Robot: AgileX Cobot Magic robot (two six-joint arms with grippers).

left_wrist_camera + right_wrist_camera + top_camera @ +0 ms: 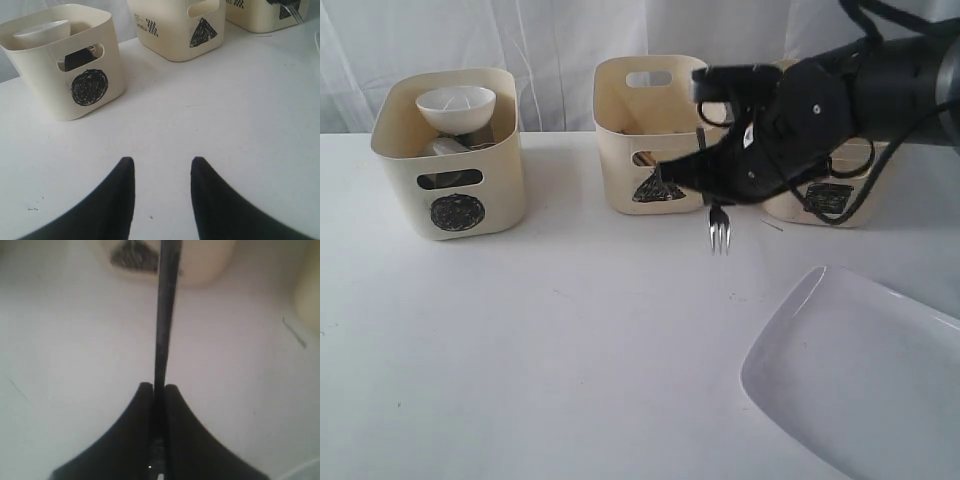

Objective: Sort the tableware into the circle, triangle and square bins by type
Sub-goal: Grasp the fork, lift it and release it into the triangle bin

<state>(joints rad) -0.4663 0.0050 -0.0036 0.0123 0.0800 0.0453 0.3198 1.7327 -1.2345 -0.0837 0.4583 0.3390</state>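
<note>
My right gripper [718, 196] is shut on a steel fork [720, 228] that hangs tines down above the table, just in front of the triangle bin [650, 150]. In the right wrist view the fork [165, 315] runs edge-on out from between the shut fingers [144, 405] toward the triangle mark. The circle bin [450, 150] at the left holds a white bowl [456, 106] on top of other tableware. The square bin [825, 195] is mostly hidden behind the right arm. A large white plate [860, 370] lies at the front right. My left gripper [162, 165] stands open over bare table.
A white curtain hangs behind the bins. A thin stick-like mark [772, 226] lies on the table in front of the square bin. The white tabletop [540, 340] spreads from the bins to the front.
</note>
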